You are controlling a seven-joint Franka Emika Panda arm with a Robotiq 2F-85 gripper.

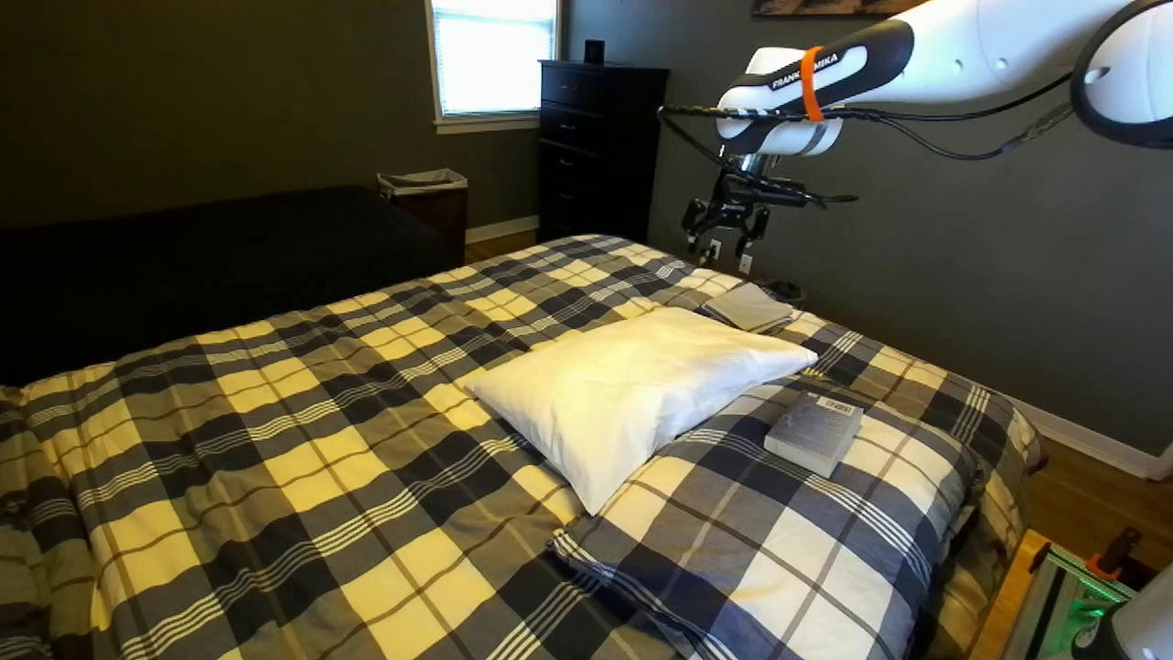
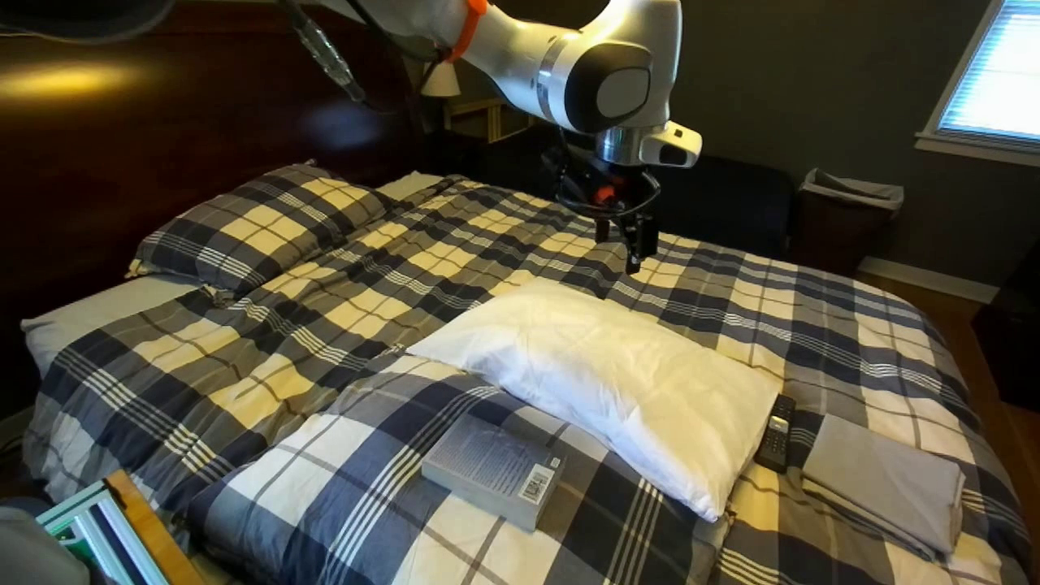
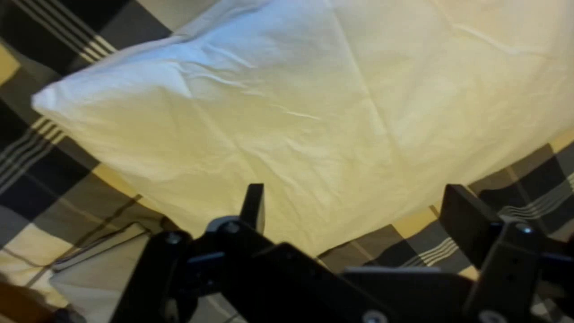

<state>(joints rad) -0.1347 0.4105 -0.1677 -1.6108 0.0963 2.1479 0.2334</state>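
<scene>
Wrist view: white pillow is judged light and soft, best pinched at its nine-o'clock corner. Gripper is seen above it, fingers apart, nothing clasped.

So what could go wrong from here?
The open end effector hangs clear of the white pillow, whose creased cloth might bunch or slip if pinched. The book lies on a plaid pillow and could slide if that gets nudged. The black handset sits at the white pillow's edge and might be shoved or hidden.
</scene>
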